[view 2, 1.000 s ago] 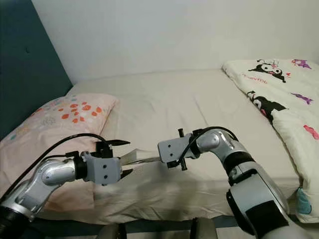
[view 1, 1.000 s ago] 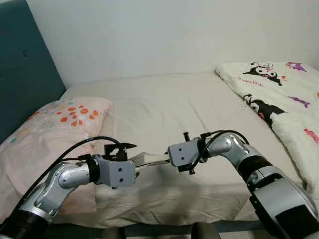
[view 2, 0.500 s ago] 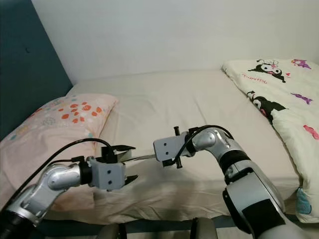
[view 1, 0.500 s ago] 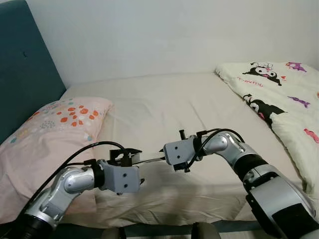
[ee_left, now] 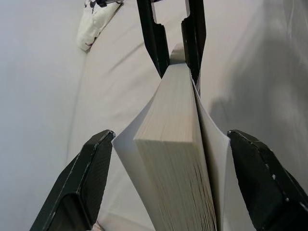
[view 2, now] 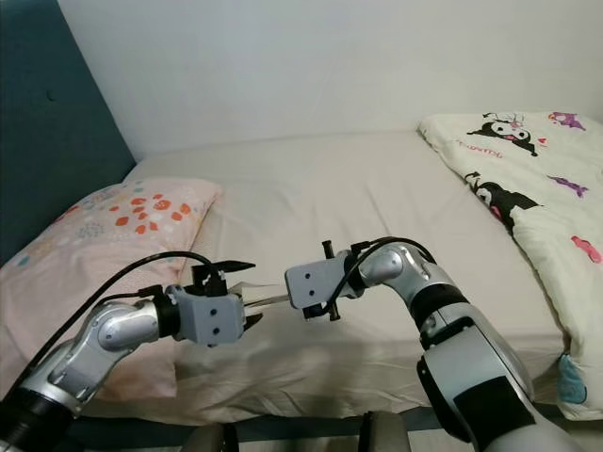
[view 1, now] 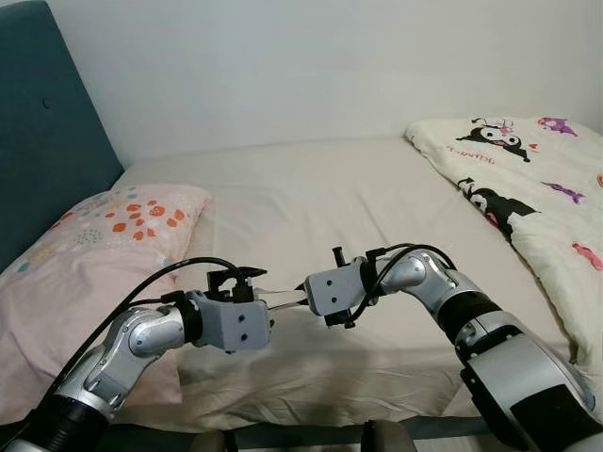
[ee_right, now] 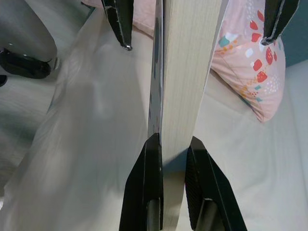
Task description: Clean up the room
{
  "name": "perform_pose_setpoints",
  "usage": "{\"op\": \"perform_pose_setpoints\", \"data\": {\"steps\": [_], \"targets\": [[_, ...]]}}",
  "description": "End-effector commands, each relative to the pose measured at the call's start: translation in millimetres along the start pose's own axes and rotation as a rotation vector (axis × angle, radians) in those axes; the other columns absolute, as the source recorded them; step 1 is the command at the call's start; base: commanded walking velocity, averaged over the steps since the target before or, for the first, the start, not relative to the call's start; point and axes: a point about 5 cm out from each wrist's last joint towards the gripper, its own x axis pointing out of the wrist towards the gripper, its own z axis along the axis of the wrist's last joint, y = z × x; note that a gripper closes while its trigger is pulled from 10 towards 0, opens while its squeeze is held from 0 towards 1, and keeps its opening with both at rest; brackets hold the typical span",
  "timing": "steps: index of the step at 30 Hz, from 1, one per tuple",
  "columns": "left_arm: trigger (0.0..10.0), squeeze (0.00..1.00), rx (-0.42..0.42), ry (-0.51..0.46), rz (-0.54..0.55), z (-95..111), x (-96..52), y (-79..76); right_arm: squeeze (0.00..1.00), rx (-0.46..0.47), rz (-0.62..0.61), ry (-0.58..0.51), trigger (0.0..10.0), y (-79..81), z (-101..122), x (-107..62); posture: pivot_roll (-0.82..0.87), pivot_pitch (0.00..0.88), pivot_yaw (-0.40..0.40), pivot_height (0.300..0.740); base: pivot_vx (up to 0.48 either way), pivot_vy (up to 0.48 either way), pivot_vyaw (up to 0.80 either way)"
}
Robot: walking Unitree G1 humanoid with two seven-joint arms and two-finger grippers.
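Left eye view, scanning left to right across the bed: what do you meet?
Teal headboard → floral pillow → left gripper → book → right gripper → cartoon-print duvet.

Bed (view 1: 311, 202) covered by a plain cream sheet, lightly creased, reaching back to a bare pale wall (view 1: 311, 66). A dark teal padded headboard (view 1: 42, 122) with one stitched button stands at the left end of the bed. Against it lies a pink pillow (view 1: 89, 250), printed with red, orange and pale blue flowers, one corner pointing toward the middle of the mattress. At the right end lies a bunched white quilt (view 1: 542, 184) printed with black cartoon figures and small purple and pink motifs, well apart from the pillow.
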Motion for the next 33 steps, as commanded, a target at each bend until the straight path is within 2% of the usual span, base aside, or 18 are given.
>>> {"op": "perform_pose_setpoints", "data": {"steps": [1,2,3,5,7,9,10,11,20,21,22,24,25,27,28,33], "targets": [[10.0,0.0,0.0,0.015,0.008,-2.0,-0.5,2.0,0.0,-0.025,-0.04,-0.04,10.0,-9.6,7.9,0.1,0.1,0.053,0.004,0.59,0.0,0.0,0.0],[10.0,0.0,-0.003,0.011,0.006,-1.4,-0.4,1.7,0.0,-0.027,-0.043,-0.042,10.0,-10.0,8.2,0.1,0.1,0.054,0.005,0.59,0.0,0.0,0.0],[3.2,0.0,-0.009,0.006,0.002,-0.7,0.0,-0.1,0.0,-0.028,-0.051,-0.046,10.0,-11.5,9.0,-0.3,0.1,0.053,0.006,0.59,0.0,0.0,0.0],[3.2,0.0,-0.011,0.005,0.0,-0.6,0.1,-0.6,0.0,-0.027,-0.054,-0.048,10.0,-11.9,9.2,-0.5,0.1,0.053,0.006,0.59,0.0,0.0,0.0],[2.5,0.0,-0.014,0.007,0.002,-1.0,0.3,-1.1,0.0,-0.029,-0.055,-0.048,10.0,-12.1,9.2,-0.7,0.1,0.054,0.004,0.59,0.0,0.0,0.0],[2.5,0.0,-0.015,0.008,0.003,-1.2,0.3,-1.2,0.0,-0.028,-0.058,-0.049,10.0,-12.5,9.4,-0.7,0.1,0.052,0.004,0.59,0.0,0.0,0.0],[3.8,0.0,-0.018,0.011,0.006,-1.6,0.1,-1.3,0.0,-0.026,-0.063,-0.05,10.0,-12.9,9.5,-0.7,0.1,0.053,0.004,0.59,0.0,0.0,0.0],[10.0,0.0,-0.023,0.025,0.022,-3.0,-1.1,-1.1,0.0,-0.003,-0.094,-0.054,10.0,-14.9,9.3,-0.5,0.1,0.05,0.001,0.59,0.0,0.0,0.0],[9.8,0.0,-0.061,0.045,0.036,-8.5,-7.3,-3.0,0.0,0.062,-0.147,-0.064,10.0,-18.3,6.8,-3.4,0.09,0.047,0.003,0.59,0.0,0.0,0.0],[3.0,0.0,-0.065,0.044,0.034,-8.6,-7.6,-3.5,0.0,0.066,-0.152,-0.068,10.0,-19.0,6.7,-4.3,0.09,0.046,0.005,0.59,0.0,0.0,0.0],[4.4,0.0,-0.066,0.042,0.032,-8.4,-7.1,-3.8,0.0,0.068,-0.155,-0.072,10.0,-19.6,7.0,-4.7,0.09,0.046,0.005,0.59,0.0,0.0,0.0],[4.4,0.0,-0.065,0.042,0.031,-8.2,-6.5,-3.9,0.0,0.069,-0.157,-0.074,10.0,-20.0,7.3,-4.9,0.09,0.046,0.005,0.59,0.0,0.0,0.0],[5.1,0.0,-0.062,0.04,0.031,-7.6,-5.0,-3.9,0.0,0.071,-0.161,-0.082,10.0,-21.0,8.2,-4.7,0.09,0.047,0.006,0.59,0.0,0.0,0.0],[5.1,0.0,-0.06,0.039,0.031,-7.2,-4.0,-3.9,0.0,0.072,-0.165,-0.088,10.0,-21.6,8.9,-4.5,0.09,0.047,0.006,0.59,0.0,0.0,0.0],[10.0,0.0,-0.054,0.036,0.034,-6.3,-2.4,-3.6,0.0,0.072,-0.167,-0.096,10.0,-22.2,10.1,-3.9,0.09,0.046,0.006,0.59,0.0,0.0,0.0],[10.0,0.0,-0.042,0.034,0.041,-4.9,0.4,-2.8,0.0,0.069,-0.159,-0.123,10.0,-22.4,14.1,-0.9,0.09,0.047,0.005,0.59,0.0,0.0,0.0]]}}
